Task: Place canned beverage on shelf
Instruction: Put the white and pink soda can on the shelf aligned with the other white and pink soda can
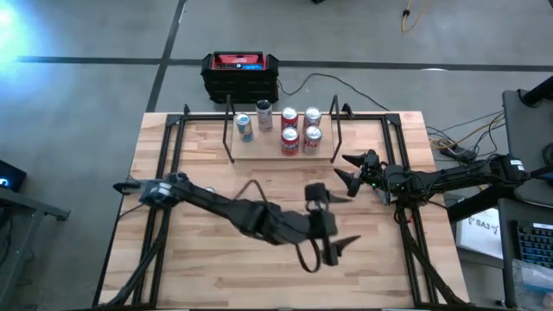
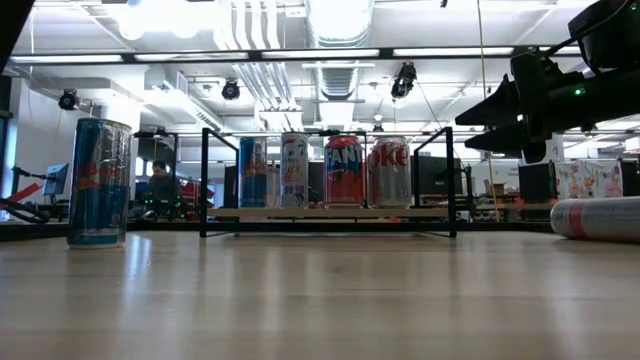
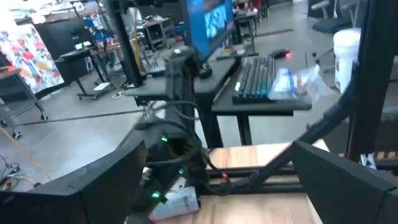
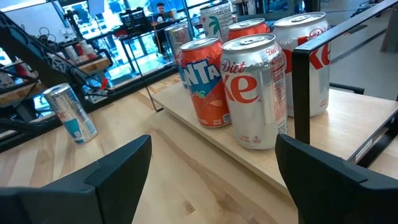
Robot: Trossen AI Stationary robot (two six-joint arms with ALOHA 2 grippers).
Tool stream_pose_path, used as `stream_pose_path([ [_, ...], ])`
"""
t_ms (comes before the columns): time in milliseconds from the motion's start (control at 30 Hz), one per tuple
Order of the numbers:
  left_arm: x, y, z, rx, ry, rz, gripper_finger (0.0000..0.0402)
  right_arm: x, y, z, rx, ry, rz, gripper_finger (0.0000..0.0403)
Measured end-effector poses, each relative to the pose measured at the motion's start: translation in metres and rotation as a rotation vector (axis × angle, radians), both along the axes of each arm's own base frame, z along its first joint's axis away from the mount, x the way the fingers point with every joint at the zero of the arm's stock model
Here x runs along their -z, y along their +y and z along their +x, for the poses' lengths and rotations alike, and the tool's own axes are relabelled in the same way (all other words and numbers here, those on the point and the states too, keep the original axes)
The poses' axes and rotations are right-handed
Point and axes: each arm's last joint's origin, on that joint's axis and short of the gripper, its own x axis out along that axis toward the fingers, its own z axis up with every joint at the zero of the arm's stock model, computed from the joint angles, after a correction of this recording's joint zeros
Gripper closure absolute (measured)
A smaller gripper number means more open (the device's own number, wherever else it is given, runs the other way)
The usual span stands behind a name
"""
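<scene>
The right gripper [image 1: 352, 170] hangs above the worktop [image 1: 207, 268] just off the shelf's right end, its two dark fingers [image 4: 118, 168] spread wide apart with nothing between them. In the right wrist view it faces the shelf [image 4: 348, 134] at close range, and in the low view it shows high above the wood, clear of the worktop.

The shelf [image 1: 259, 154] is a light-wood plank with thin black rod uprights [image 1: 333, 130] at both ends, sitting at the back of the worktop. On its right half stand four cans in a tight cluster: a Diet Coke can [image 4: 255, 90] and an orange Fanta can [image 4: 204, 81] at the front edge, touching or nearly so, and two more red-and-silver cans [image 4: 309, 59] behind them. Toward the shelf's left end stand a tall white can with a palm print [image 1: 264, 115] and a blue-and-silver can [image 1: 244, 128], a little apart from each other.

The left gripper [image 1: 333, 226] is out over the middle of the worktop, well in front of the shelf, its fingers [image 3: 106, 180] likewise held apart and empty.

Off the shelf, a blue-and-silver Red Bull can [image 2: 99, 182] stands upright on the worktop in the low view, nearer the camera than the shelf. A pale can [image 2: 598, 218] lies on its side on the worktop, below the right gripper.

Behind the shelf, beyond the worktop's back edge, sits a black-and-red box [image 1: 240, 74] on the floor.
</scene>
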Motion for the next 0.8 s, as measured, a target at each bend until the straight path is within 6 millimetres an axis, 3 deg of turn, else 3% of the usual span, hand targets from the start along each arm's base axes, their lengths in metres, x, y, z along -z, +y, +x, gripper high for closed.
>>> stream_pose_path([
  [167,-0.027,0.019,-0.023,-0.027,-0.041,-0.026,0.0017,0.000,0.000,0.000,0.000,0.001,0.000,0.0076],
  [500,-0.049,0.027,-0.042,-0.011,-0.017,0.163,0.0017,0.000,0.000,0.000,0.000,0.001,0.000,0.0076],
  [633,-0.032,0.043,-0.068,-0.003,0.051,0.146,0.0017,0.000,0.000,0.000,0.000,0.001,0.000,0.0076],
  [800,0.002,0.071,-0.124,-0.045,0.020,-0.005,0.0017,0.000,0.000,0.000,0.000,0.002,0.000,0.0076],
])
